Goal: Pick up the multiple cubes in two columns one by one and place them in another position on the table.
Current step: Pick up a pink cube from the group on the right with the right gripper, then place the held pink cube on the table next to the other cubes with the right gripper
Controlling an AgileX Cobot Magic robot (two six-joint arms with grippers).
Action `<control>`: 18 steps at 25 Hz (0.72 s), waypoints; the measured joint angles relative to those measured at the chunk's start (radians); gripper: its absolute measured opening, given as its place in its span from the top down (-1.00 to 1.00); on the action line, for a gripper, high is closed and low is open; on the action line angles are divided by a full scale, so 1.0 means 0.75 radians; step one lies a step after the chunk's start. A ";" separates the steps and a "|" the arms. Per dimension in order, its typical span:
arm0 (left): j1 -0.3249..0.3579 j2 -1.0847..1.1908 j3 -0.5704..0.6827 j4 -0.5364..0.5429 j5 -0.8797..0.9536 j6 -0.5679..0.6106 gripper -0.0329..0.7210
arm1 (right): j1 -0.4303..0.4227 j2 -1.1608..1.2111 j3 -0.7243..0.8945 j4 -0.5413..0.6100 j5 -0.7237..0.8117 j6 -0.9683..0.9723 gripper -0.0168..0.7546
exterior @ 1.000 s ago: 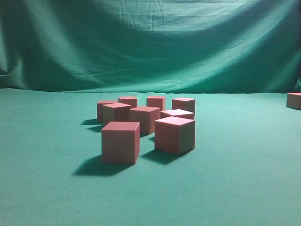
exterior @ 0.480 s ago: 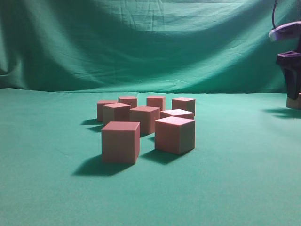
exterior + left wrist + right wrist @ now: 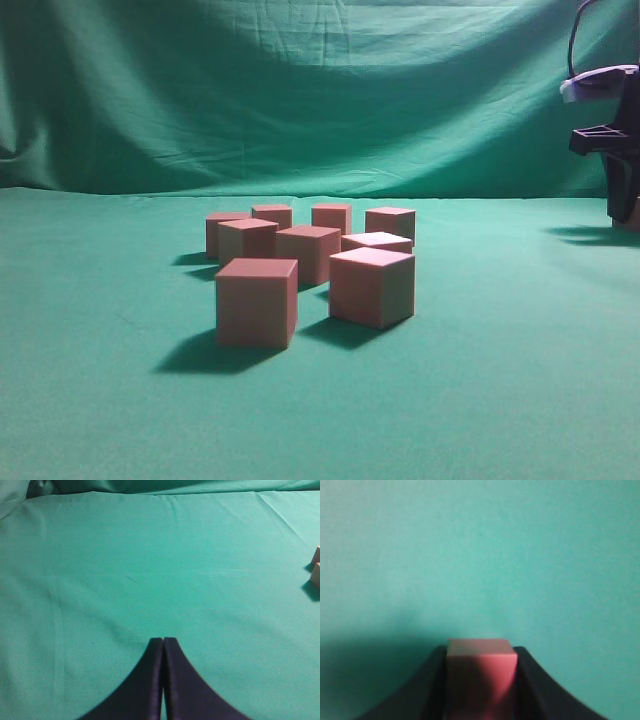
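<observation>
Between my right end effector jaws sits one cube, gripped on opposite flat sides; it looks rigid, light, non-fragile.

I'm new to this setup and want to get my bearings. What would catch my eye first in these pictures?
A cluster of pink cubes sits mid-table on the green cloth, the two nearest ones standing largest in front. At the far right edge the right gripper has a single cube between its fingers. The left gripper hangs shut over bare cloth.
</observation>
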State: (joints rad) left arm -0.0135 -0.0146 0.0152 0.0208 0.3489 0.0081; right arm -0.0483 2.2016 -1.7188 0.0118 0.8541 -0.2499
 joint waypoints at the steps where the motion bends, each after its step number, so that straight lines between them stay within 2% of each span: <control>1: 0.000 0.000 0.000 0.000 0.000 0.000 0.91 | 0.000 0.000 -0.002 0.003 -0.004 0.000 0.33; 7: 0.000 0.000 0.000 0.000 0.000 0.000 0.91 | 0.000 -0.019 -0.081 0.045 0.106 0.000 0.31; 12: 0.000 0.000 0.000 0.000 0.000 0.000 0.91 | 0.019 -0.192 -0.255 0.221 0.307 0.000 0.31; 14: 0.000 0.000 0.000 0.000 0.000 0.000 0.91 | 0.058 -0.294 -0.304 0.282 0.382 0.000 0.31; 18: 0.000 0.000 0.000 0.000 0.000 0.000 0.91 | 0.176 -0.474 -0.322 0.303 0.476 0.000 0.31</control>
State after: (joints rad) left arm -0.0135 -0.0146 0.0152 0.0208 0.3489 0.0081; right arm 0.0837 1.8462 -1.9605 0.2389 1.2114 -0.2499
